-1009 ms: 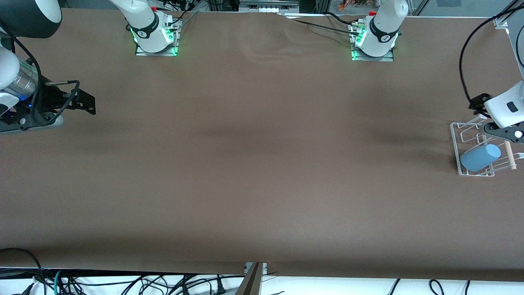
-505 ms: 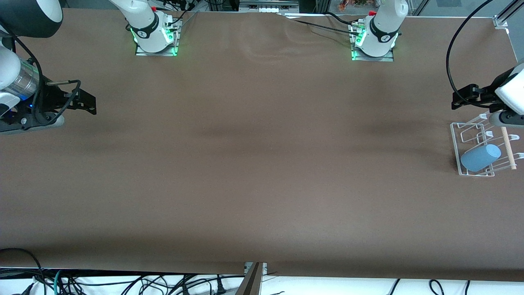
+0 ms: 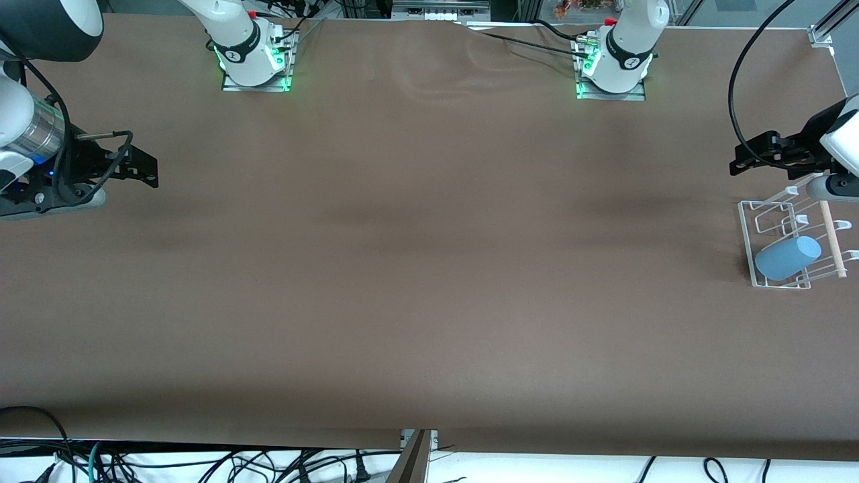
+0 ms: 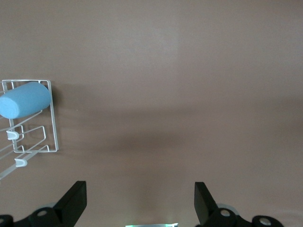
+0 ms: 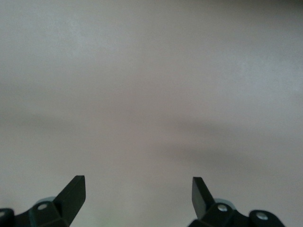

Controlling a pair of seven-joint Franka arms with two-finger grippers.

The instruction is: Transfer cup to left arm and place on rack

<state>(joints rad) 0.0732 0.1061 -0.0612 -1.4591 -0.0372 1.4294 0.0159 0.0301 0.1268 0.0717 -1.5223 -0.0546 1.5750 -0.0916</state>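
The light-blue cup (image 3: 788, 257) lies on its side on the white wire rack (image 3: 746, 221) at the left arm's end of the table. It also shows in the left wrist view (image 4: 24, 100), on the rack (image 4: 53, 127). My left gripper (image 3: 738, 163) is open and empty, in the air over the table beside the rack's end that is farther from the front camera. In its wrist view the left gripper (image 4: 140, 201) has bare table between its fingers. My right gripper (image 3: 149, 173) is open and empty and waits at the right arm's end of the table, over bare table (image 5: 137, 194).
A light wooden dowel (image 3: 832, 236) runs along the rack's side. The brown table cover (image 3: 416, 255) spans the whole table. The two arm bases (image 3: 255, 60) stand along its edge farthest from the front camera. Cables hang below the edge nearest that camera.
My left gripper has risen off the rack and drawn away from the cup, farther from the front camera. The cup stays on the rack. The right arm has not moved.
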